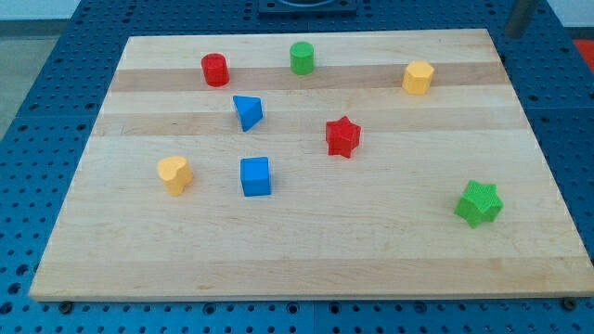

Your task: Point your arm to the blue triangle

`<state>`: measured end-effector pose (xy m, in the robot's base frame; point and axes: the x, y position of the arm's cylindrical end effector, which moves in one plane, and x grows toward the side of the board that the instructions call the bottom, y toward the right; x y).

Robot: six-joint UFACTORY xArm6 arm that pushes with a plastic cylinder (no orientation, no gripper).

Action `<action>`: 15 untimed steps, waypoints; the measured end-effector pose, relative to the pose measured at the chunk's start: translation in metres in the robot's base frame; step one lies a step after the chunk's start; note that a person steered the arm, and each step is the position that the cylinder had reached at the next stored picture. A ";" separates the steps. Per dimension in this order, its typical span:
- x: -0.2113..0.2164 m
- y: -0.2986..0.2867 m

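The blue triangle (247, 112) lies on the wooden board (390, 241), left of centre in the upper half. A dark rod comes in at the view's top right corner, just past the board's far right corner. Its lower end, my tip (513, 35), is far to the right of the blue triangle and touches no block. The nearest block to the tip is the yellow block (418, 78).
A red cylinder (214, 70) and a green cylinder (302, 57) sit near the top edge. A red star (342, 137) lies near the centre. A blue cube (255, 176) and a yellow heart (174, 174) lie at lower left. A green star (479, 203) lies at lower right.
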<state>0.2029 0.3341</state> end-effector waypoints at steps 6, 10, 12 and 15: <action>0.001 -0.207; 0.074 -0.282; 0.137 -0.357; 0.188 -0.367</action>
<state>0.3907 -0.0327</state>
